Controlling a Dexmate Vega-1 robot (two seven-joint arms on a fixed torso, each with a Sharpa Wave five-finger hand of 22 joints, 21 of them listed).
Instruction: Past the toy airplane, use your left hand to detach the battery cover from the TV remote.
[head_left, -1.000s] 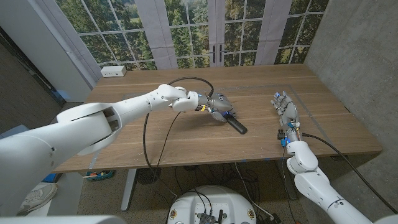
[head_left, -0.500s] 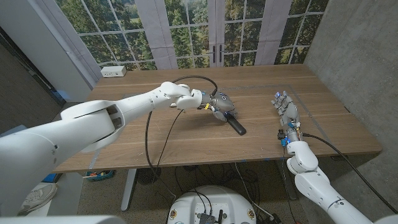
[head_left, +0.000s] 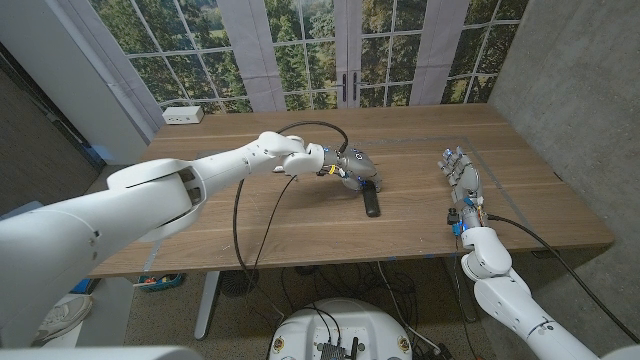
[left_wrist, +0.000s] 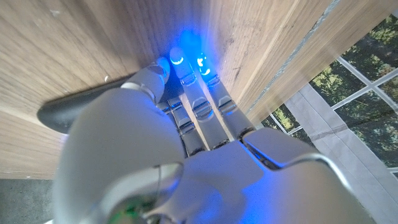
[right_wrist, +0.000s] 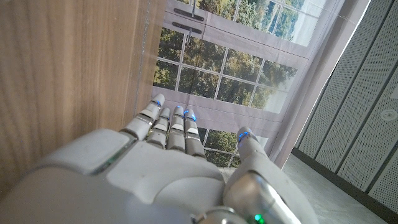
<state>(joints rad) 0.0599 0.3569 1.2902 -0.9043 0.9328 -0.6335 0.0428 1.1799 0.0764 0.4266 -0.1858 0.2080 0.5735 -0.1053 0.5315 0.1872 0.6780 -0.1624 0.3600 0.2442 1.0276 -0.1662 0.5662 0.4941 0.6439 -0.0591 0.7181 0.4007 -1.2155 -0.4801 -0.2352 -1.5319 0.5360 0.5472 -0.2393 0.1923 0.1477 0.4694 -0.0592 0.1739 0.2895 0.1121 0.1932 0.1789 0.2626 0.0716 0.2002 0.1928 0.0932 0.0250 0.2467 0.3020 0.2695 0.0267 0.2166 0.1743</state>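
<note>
**Left hand over the remote at mid-table**

Just right of centre in the head view, the left hand (head_left: 352, 168) sits atop the upper end of the TV remote (head_left: 371, 203), a slim black bar with rounded ends lying on the wooden table (head_left: 300, 225). Its fingers (left_wrist: 186, 74) press down against the grain beside that dark body (whether they actually clasp it, I cannot tell). At the right of the frame, the right hand (head_left: 462, 178) hovers unclenched above the planks, fingers extended, grasping nothing. A white boxy object (head_left: 183, 115) sits at the upper left corner of the tabletop.
</note>
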